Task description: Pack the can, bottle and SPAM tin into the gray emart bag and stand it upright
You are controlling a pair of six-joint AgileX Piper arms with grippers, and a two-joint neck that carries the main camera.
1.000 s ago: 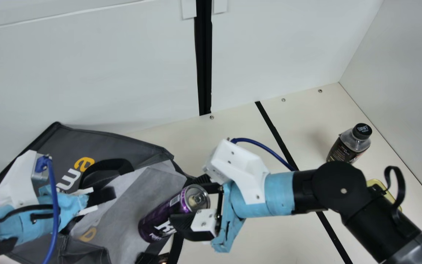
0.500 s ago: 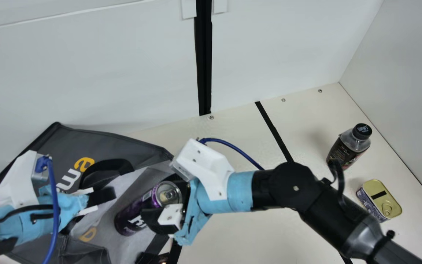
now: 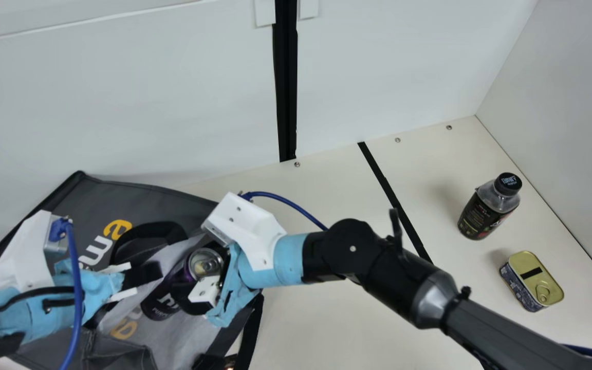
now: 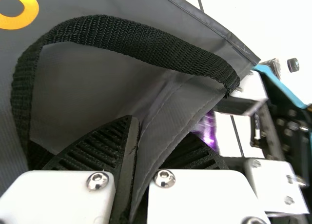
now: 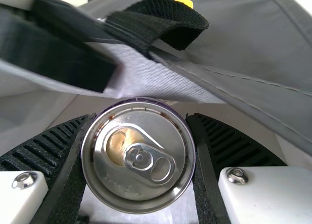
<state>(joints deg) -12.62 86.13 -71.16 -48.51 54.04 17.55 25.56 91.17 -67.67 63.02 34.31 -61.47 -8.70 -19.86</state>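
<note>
- The right gripper held the can, one ribbed finger against either side; in the right wrist view the lid, with its ring pull, lay between the two fingers and faced the camera.
- The can was tilted, its purple and black body slanting down from the lid over the pale lining at the bag's mouth. Whether its base touched the lining could not be told.
- The left gripper was narrow, closed on a fold of the gray bag; the left wrist view showed the cloth running between its fingers, just beside the looped black handle.
- The bag leaned, spread wide, at the left of the main view, with yellow and white lettering on its gray face.
- The table extended to the right of the bag, crossed by a black line.
- The bottle stood upright on the table past this line, well apart from the bag, under a black cap.
- The SPAM tin sat near the bottle, apart from it, with its gold lid and ring pull uppermost.
- White walls bounded the scene behind and at the right.
</note>
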